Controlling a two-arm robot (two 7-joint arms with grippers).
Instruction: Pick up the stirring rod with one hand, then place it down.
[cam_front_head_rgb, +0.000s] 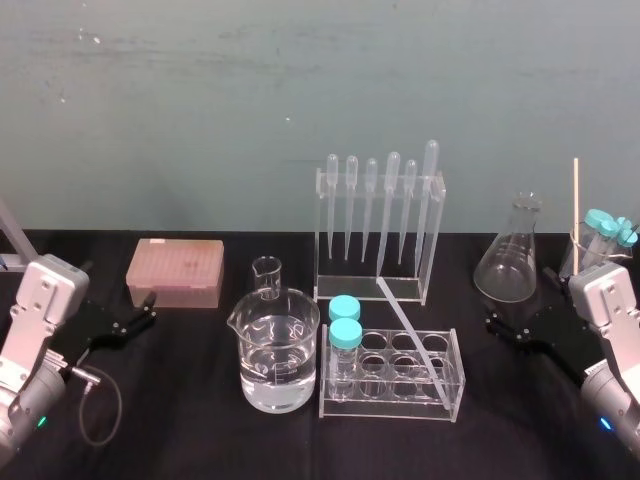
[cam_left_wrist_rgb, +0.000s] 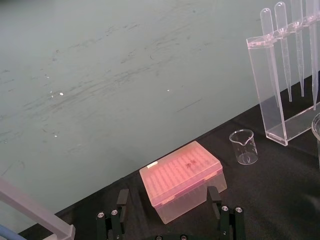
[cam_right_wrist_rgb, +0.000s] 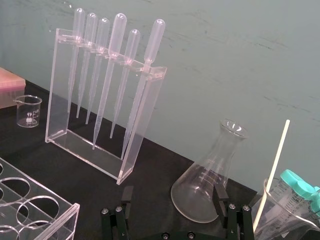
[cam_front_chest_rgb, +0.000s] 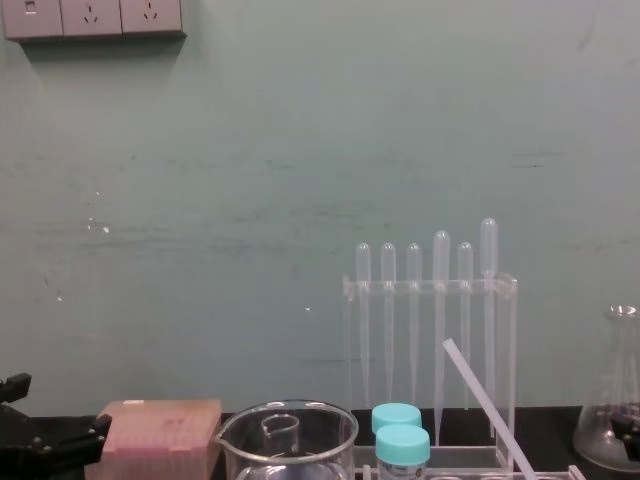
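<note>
Stirring rod leans tilted across the test tube rack, with left gripper and right gripper both spread wide, empty, well apart from it.

Light even, diffuse, moderately bright; source direction unclear. Black bench swallows shadows. Faint glints on large beaker rim, conical flask glass. Wall flat-lit, uniform.

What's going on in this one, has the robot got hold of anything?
Nothing is held. The stirring rod lies slanted across the test tube rack, untouched. The left gripper sits open at the table's left, near the pink tip box. The right gripper sits open at the right, in front of the conical flask.
</note>
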